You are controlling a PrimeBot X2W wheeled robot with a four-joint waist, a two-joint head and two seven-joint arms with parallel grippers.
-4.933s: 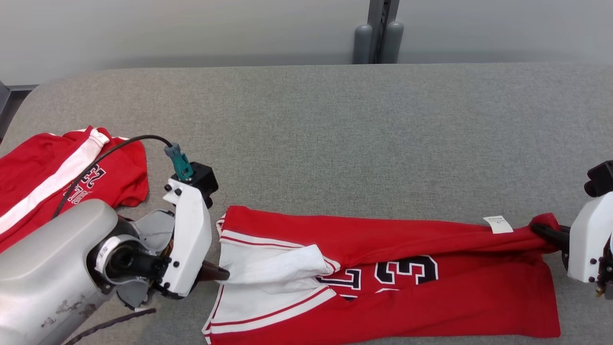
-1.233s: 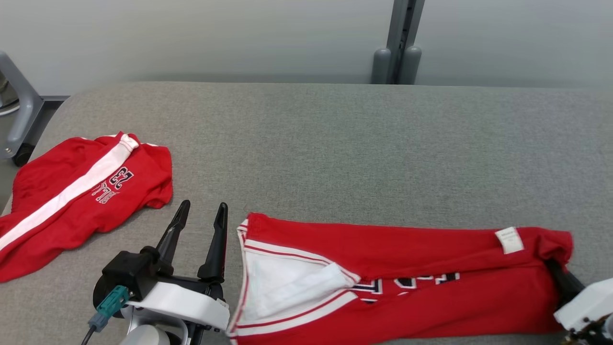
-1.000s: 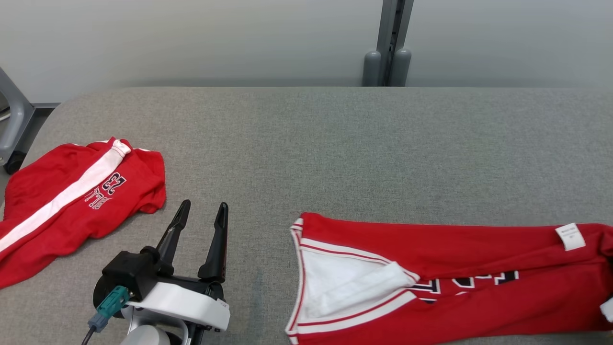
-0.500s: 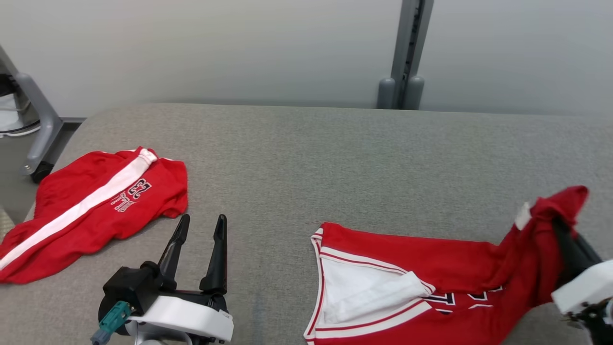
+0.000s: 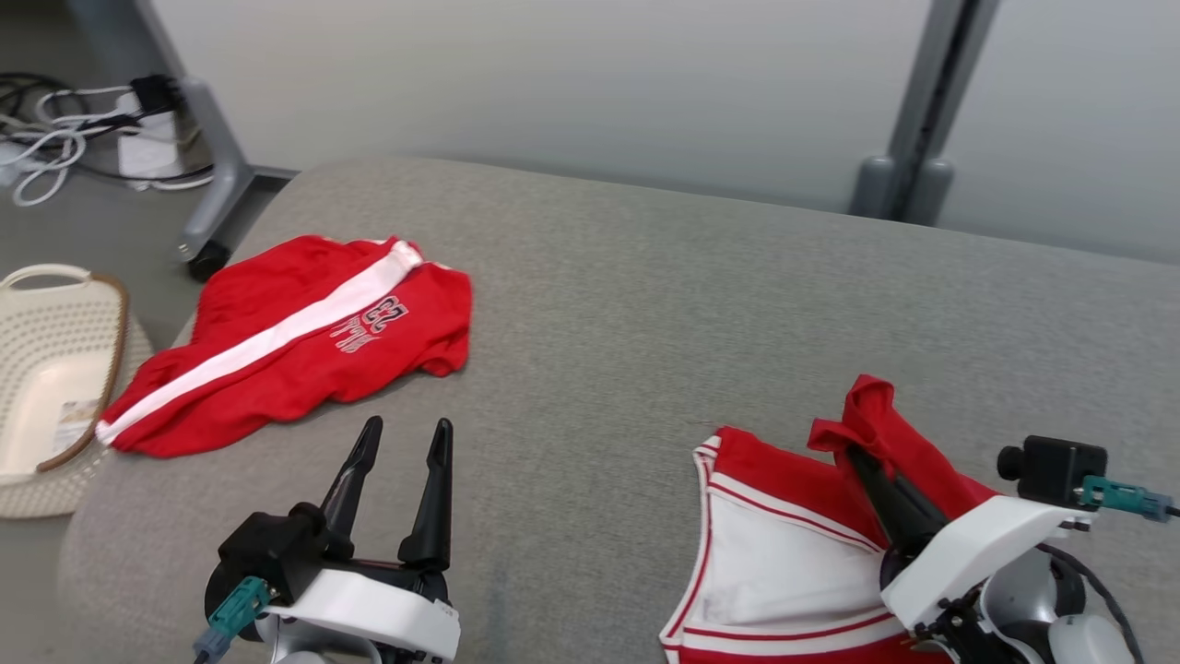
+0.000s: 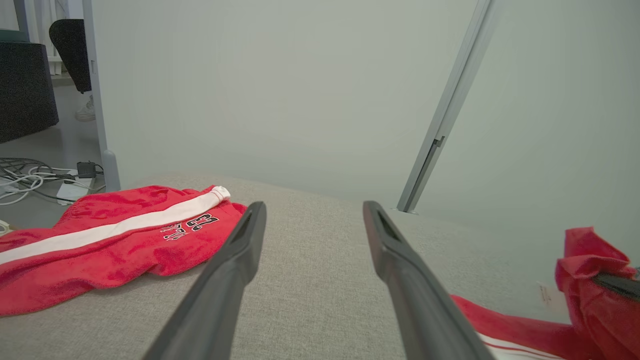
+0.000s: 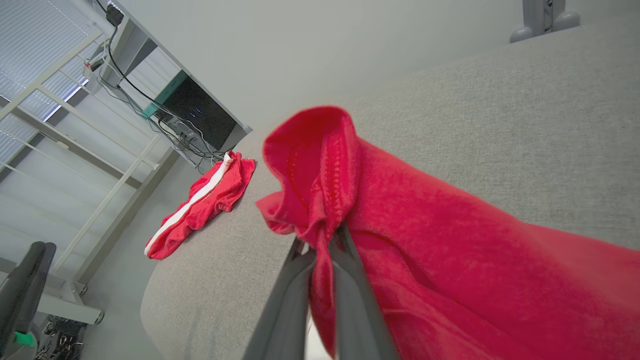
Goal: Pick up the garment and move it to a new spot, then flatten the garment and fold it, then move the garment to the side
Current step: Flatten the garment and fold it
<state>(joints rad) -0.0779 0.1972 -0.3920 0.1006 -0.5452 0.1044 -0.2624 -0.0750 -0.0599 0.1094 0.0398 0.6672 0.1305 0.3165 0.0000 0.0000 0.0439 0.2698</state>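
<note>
Shows a grey padded table (image 5: 645, 295) from above. Grips a bunched red edge of the garment (image 5: 793, 484) in the right gripper (image 5: 855, 454), at the lower right of the head view, both dark fingers pressed together with cloth pinched between them. Holds that edge raised off the table, while the rest of the garment, red with a white panel and red-and-white trim, lies on the surface below, toward the near edge. Carries the left gripper (image 5: 407, 426) at the lower left with fingers spread wide and nothing between them, pointing up the view over bare table, well apart from the garment. Includes a second red garment (image 5: 304, 341) with a white stripe, crumpled near the table's far left corner, and a pale woven basket (image 5: 46, 270) on the floor just beyond the left edge.
</note>
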